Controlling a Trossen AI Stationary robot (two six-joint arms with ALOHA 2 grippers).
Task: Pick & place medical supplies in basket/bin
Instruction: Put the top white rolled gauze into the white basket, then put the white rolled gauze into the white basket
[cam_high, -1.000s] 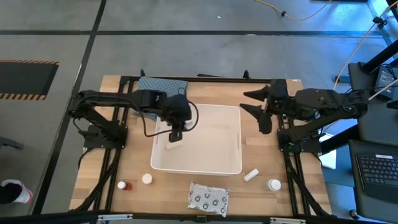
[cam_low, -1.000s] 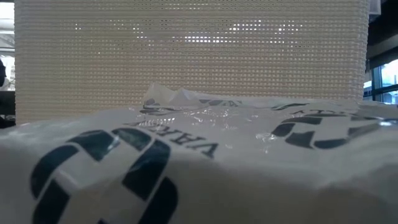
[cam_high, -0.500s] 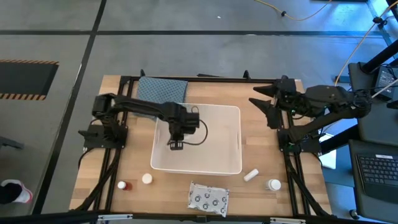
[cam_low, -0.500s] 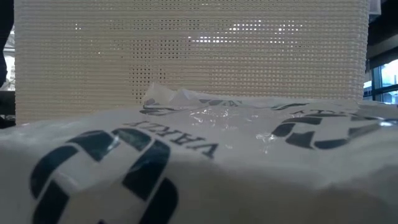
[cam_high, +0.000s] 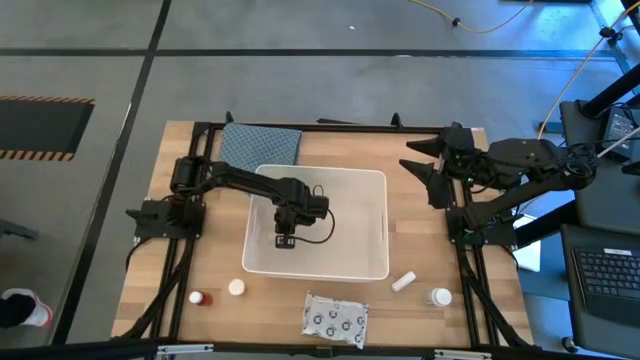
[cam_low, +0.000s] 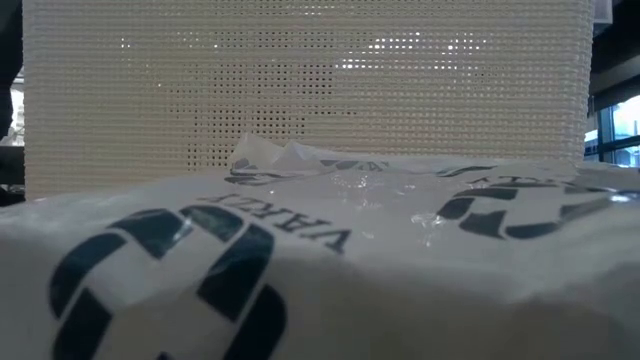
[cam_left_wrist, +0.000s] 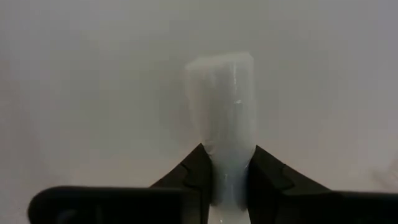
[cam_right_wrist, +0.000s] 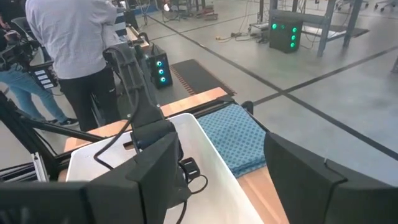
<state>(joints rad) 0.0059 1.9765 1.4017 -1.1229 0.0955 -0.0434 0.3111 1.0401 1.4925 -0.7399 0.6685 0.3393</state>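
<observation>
- While reaching down inside the white tub, held a short white tube pinched between the closed fingers of the left gripper, tube end pointing at the pale tub floor.
- Best finished, by the look of it, by lowering close to the floor and parting the fingers gently, well clear of the tub walls, so as not to bounce the tube out.
- Waited raised over the table's right edge, beside the tub: right gripper, jaws spread wide and empty.
- Lay unpicked on the wood in front of the tub: tiny red-brown bottle, small white bottle, dotted silvery packet, second white tube, capped white bottle.
- Sat behind the tub, partly tucked against its rim: blue-grey folded cloth.
- Stood beyond the table, seen from the right wrist: a person.
- Blocked most of the low view: the packet's printed wrapping, tub wall behind.
</observation>
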